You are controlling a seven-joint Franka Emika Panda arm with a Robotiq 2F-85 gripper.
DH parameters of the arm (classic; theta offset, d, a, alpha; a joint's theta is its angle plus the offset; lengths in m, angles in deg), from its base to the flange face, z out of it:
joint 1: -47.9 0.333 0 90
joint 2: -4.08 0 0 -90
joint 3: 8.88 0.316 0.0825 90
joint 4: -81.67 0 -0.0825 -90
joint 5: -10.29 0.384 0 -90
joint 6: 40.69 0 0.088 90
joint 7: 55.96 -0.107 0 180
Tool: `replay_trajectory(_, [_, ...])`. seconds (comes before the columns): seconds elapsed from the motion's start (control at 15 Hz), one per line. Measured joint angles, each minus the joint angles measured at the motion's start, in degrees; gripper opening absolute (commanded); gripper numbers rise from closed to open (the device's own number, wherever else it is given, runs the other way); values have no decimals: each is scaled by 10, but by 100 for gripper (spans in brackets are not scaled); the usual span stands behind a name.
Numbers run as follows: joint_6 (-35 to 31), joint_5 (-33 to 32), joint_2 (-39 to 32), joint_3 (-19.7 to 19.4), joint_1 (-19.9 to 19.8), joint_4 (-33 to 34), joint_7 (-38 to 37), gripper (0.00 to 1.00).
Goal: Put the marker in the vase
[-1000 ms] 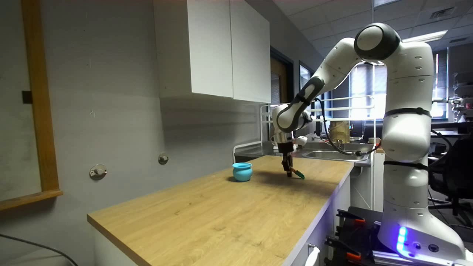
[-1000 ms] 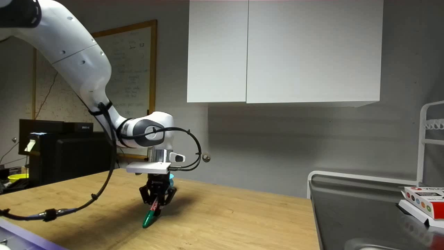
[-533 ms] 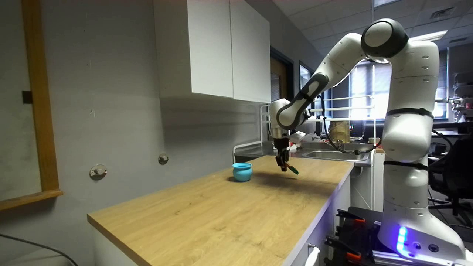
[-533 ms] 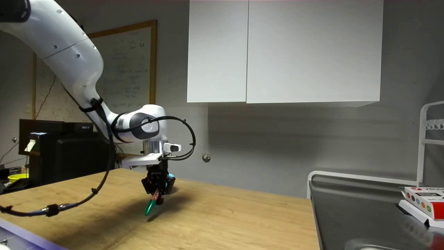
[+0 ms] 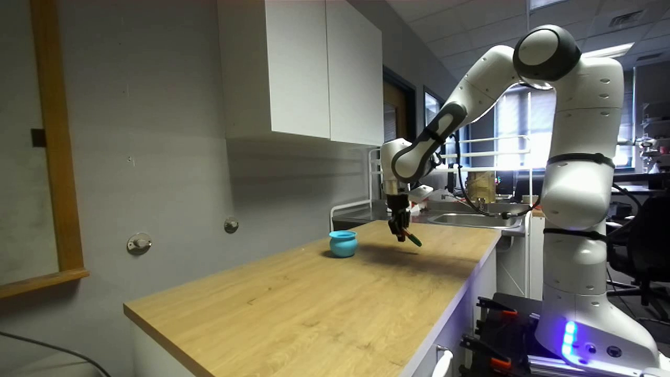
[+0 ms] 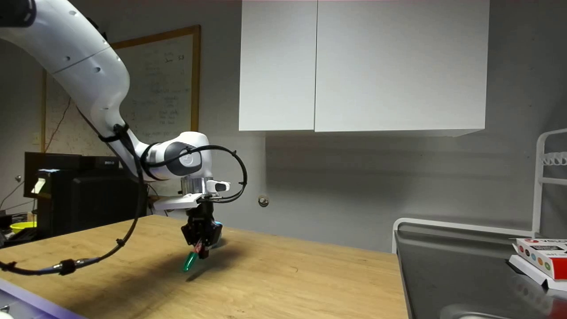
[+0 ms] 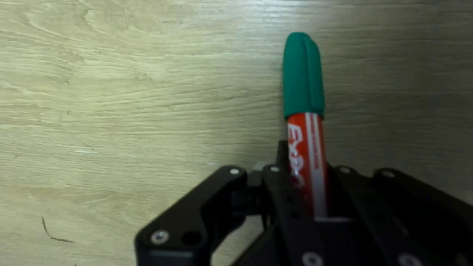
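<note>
One green-capped Expo marker (image 7: 306, 122) hangs clamped in the gripper (image 5: 402, 235) above the surface (image 5: 314, 303), pickup done; delivery into the turquoise vase (image 5: 343, 245) (near the wall-side edge) remains.

Panda arm (image 5: 581, 141) crooked way up at the elbow (image 5: 538, 50), gripper (image 5: 401, 238) clamped and pointing down

So it rises more or less straight from the base (image 5: 591, 322), which has a blue light strip (image 5: 569, 337) glowing on it, then folds over at that elbow, easily the highest bit of the whole robot. From there the forearm (image 5: 484, 86) slopes down to the wrist (image 5: 392, 162), and the gripper hangs under that with a slight lean. Wrist view has the black fingers (image 7: 285, 205) drawn in, one on each side of the marker (image 7: 303, 81). Also, in an exterior view there's black cabling (image 6: 134, 153) strapped to the arm, with a loop bulging out past the wrist.
</note>
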Motion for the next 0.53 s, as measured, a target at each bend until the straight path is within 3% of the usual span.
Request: replay_trajectory(0.53, [-2,1,31,30,13,25,-72,12])
